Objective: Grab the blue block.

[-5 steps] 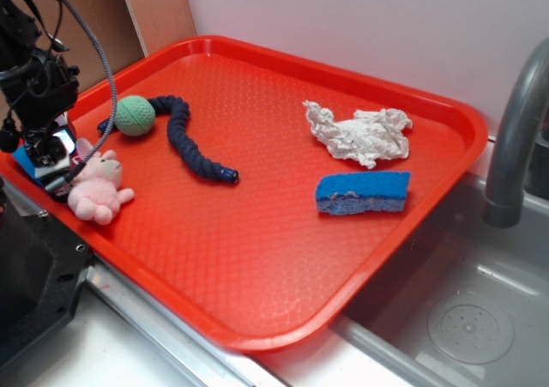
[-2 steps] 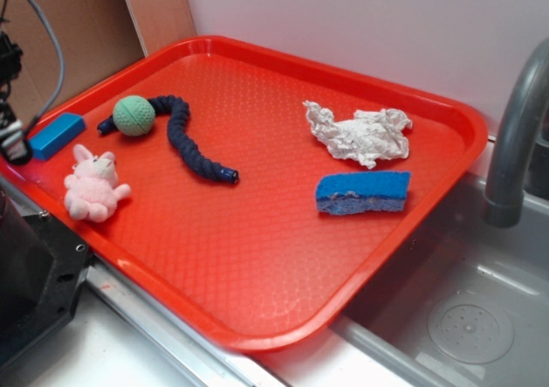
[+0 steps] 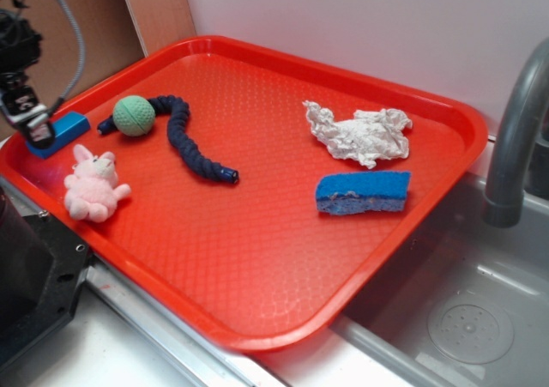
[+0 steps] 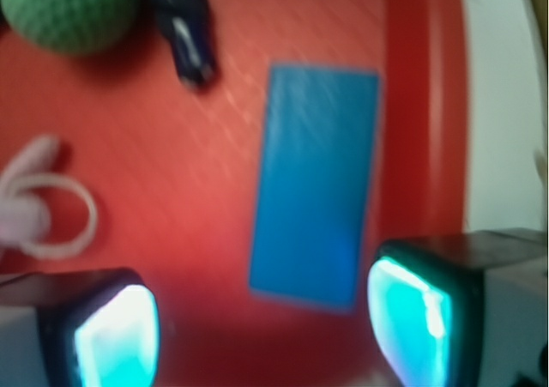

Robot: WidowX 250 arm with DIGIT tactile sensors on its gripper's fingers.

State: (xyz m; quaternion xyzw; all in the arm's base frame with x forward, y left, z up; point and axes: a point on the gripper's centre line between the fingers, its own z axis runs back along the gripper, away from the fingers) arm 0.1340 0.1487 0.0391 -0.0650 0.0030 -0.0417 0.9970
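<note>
The block [image 3: 64, 130] lies at the tray's [image 3: 257, 335] far left edge, just beside the green ball [image 3: 134, 115]. The gripper [image 4: 266, 323] hovers over it, fingers spread, hiding one end. The wrist view is blurred.

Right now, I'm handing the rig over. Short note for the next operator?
Gripper: open, empty, above the near end of the blue block, not around it.
Blue block: flat on the red tray, at its left edge by the rim, next to the green ball and behind the pink plush toy. The blue sponge on the right side is not the target.
Done: gripper brought over the block.
Left: centre on the block, lower, close, lift.
</note>
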